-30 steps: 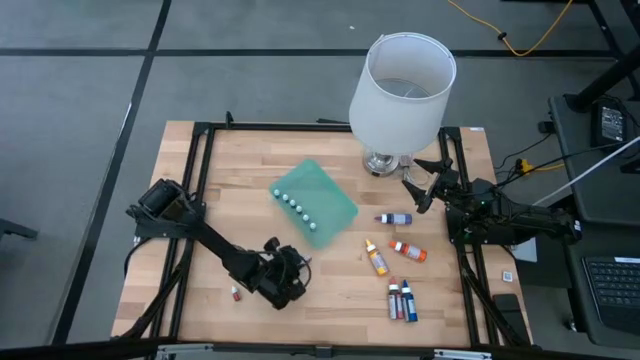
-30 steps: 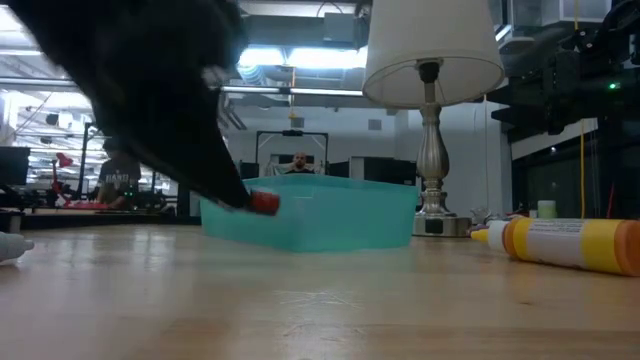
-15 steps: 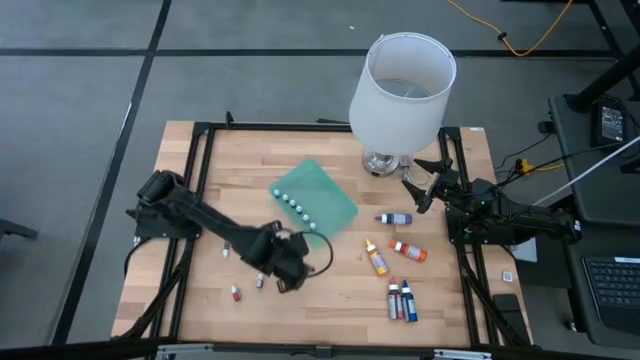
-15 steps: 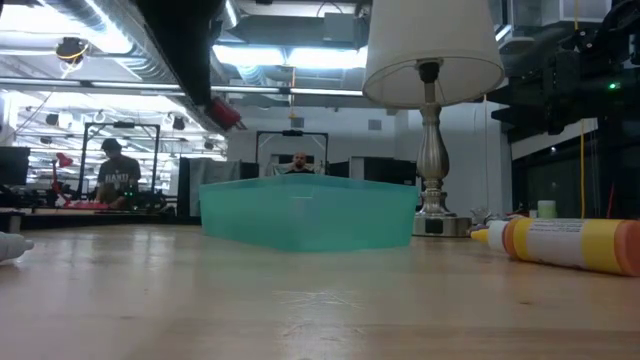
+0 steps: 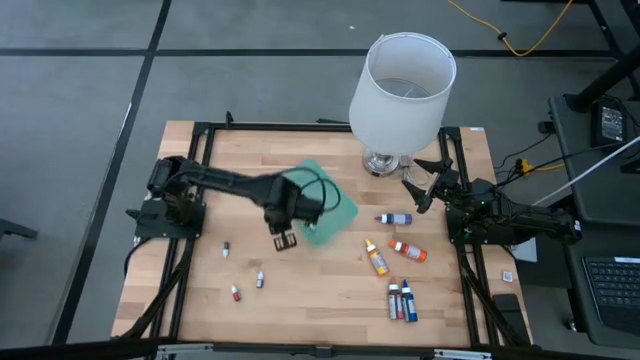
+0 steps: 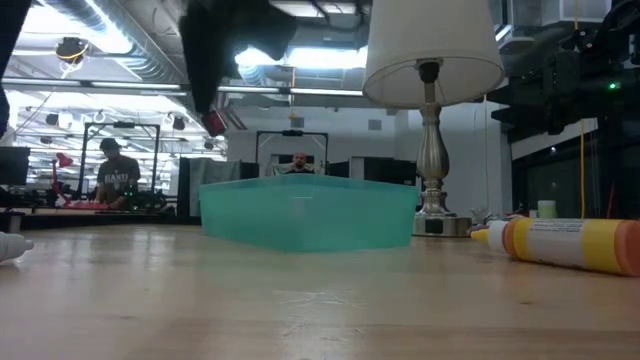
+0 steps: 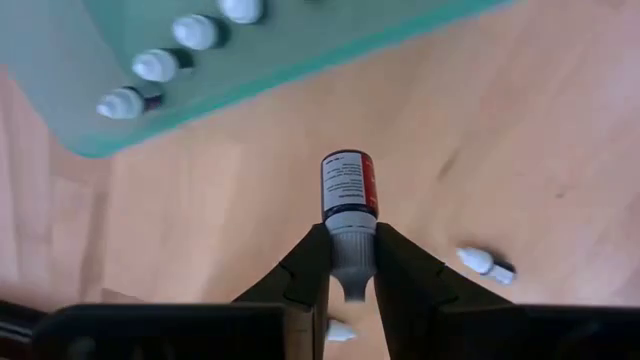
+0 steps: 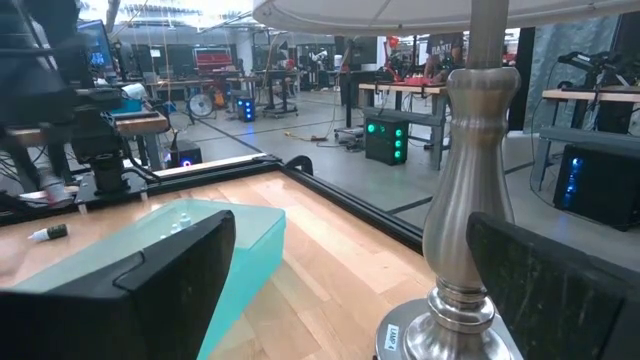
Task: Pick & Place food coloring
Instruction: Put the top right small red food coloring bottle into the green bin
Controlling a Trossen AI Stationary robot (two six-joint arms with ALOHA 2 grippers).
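The wooden table (image 5: pixel 330 285) carries a big white lamp (image 5: pixel 402 88) at its far edge, with a square green tray (image 5: pixel 335 205) near the middle. The left arm reaches across to the tray's near-left edge; the left gripper (image 7: pixel 352 262) hangs above the bare wood there, its jaws pinching the white cap end of a small red-labelled dropper bottle (image 7: pixel 348 188), whose body sticks out past the fingertips toward the tray. In the low view that bottle (image 6: pixel 214 123) seems to hang clear above the tray, though the arm is only a dark shape there. The right gripper (image 5: pixel 425 185) waits near the lamp base, jaws spread wide. Finger-sized bottles (image 5: pixel 402 300) lie on the table's right half, and tiny white-capped ones (image 7: pixel 158 64) stand in a row on the tray.
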